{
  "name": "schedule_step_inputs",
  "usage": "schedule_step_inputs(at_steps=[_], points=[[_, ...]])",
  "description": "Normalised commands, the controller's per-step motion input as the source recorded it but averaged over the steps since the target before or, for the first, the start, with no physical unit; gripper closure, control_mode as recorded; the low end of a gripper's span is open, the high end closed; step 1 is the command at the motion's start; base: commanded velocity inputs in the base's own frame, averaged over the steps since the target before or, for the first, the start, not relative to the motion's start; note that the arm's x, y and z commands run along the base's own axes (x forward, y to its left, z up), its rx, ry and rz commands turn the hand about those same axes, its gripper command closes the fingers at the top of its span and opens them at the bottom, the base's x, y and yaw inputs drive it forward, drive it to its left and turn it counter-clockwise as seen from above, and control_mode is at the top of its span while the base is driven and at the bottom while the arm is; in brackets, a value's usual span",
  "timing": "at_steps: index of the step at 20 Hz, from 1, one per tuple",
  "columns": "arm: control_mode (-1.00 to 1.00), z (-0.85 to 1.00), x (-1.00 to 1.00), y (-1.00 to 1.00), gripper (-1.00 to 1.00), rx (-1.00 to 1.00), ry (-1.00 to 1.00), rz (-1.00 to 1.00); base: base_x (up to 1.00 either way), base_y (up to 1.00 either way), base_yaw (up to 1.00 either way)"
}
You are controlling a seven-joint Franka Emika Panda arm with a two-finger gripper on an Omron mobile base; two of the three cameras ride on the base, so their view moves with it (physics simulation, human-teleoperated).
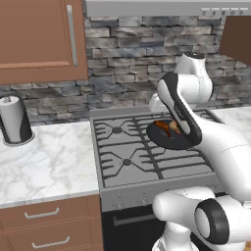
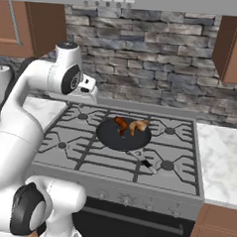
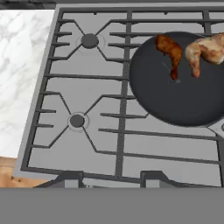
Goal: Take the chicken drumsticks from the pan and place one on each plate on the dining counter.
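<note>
While the arm hangs over the stove point(image 2: 124, 140), both chicken drumsticks point(image 2: 131, 125) lie in the pan point(image 2: 123, 136).

Side by side at the pan's back edge, they sit apart from the gripper point(image 3: 110, 178), whose tips poke up above the stove's front, holding nothing, jaws set fairly narrow.

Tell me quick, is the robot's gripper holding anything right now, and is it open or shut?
Gripper: holding nothing, hanging above the stove; open or shut cannot be told. Both drumsticks lie in the pan.
</note>
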Motion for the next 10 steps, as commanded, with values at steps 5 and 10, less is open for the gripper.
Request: schedule_step_inputs(at_steps=[5,10], points=[[-1.00,-0.09,0.24,-0.01,-1.00,0.00,0.00,0.05,0.00,0.00,0.00],[-1.00,-0.22,0.53,-0.23,-1.00,0.02,0.00,0.21,0.00,0.00,0.00]])
